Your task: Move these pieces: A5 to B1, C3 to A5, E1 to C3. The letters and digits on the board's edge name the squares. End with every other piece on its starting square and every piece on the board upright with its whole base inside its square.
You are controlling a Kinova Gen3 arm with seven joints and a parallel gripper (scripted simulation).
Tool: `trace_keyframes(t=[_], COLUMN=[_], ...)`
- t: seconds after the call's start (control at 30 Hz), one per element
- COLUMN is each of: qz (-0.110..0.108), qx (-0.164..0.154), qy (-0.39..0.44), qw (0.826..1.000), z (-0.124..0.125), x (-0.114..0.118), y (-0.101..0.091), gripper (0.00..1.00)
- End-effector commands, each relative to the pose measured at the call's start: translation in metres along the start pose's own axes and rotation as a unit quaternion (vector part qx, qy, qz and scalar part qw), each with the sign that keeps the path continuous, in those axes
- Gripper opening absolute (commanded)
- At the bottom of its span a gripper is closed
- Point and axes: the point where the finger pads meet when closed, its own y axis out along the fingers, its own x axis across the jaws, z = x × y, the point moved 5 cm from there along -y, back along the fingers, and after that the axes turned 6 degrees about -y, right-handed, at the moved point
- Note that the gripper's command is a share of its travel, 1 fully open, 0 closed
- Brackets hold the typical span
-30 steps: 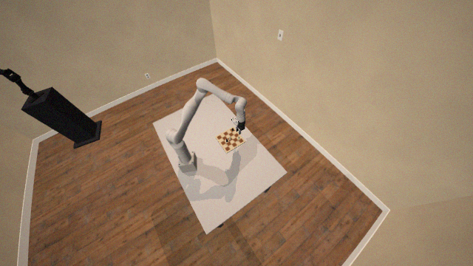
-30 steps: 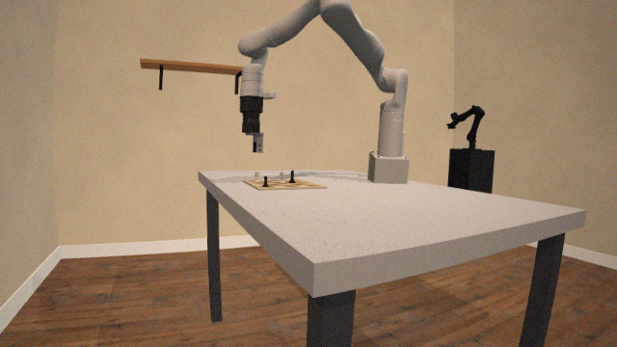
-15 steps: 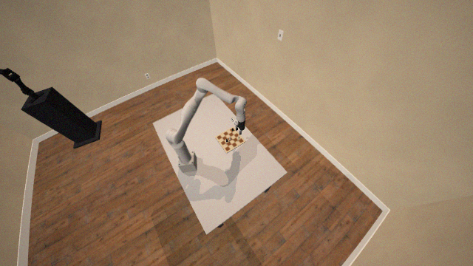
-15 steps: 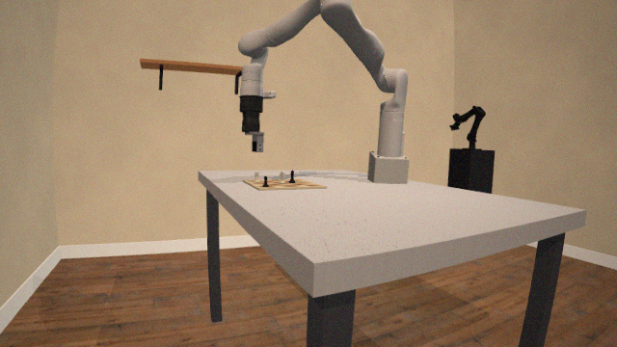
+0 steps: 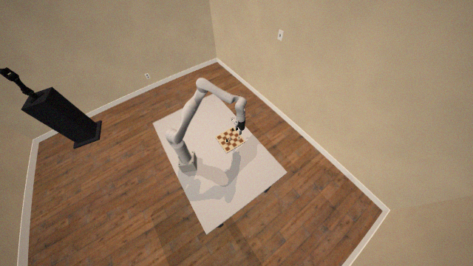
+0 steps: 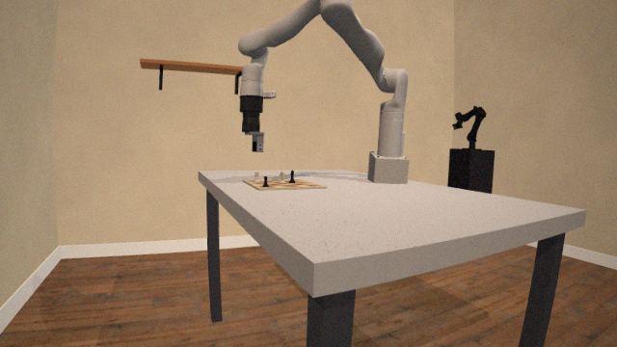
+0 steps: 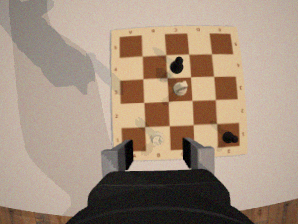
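Empty, wide-open gripper [image 7: 158,152] hangs high above the chessboard [image 7: 178,92]. 1 white piece [image 7: 157,139] stands in the edge row below; probably 2 moves remain, though square labels are unreadable.

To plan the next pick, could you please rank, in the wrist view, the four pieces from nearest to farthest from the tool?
From the open tool:
1. White piece, near edge, just ahead.
2. White centre piece.
3. Black corner piece, near-right.
4. Black piece, just beyond the white centre piece.
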Motion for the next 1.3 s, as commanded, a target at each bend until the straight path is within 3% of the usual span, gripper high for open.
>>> trace_keyframes(t=[0.0, 0.37, 0.87, 1.07, 1.27], qz=[0.000, 0.000, 0.000, 0.000, 0.002], qx=[-0.001, 0.001, 0.007, 0.011, 0.014], qy=[0.002, 0.031, 0.138, 0.215, 0.307], qw=[1.000, 1.000, 0.990, 0.976, 0.952], z=[0.000, 0.003, 0.013, 0.020, 0.027], x=[0.000, 0.002, 0.010, 0.015, 0.021], y=[-0.001, 0.000, 0.002, 0.003, 0.004], gripper=[1.00, 1.00, 1.00, 1.00, 1.00])
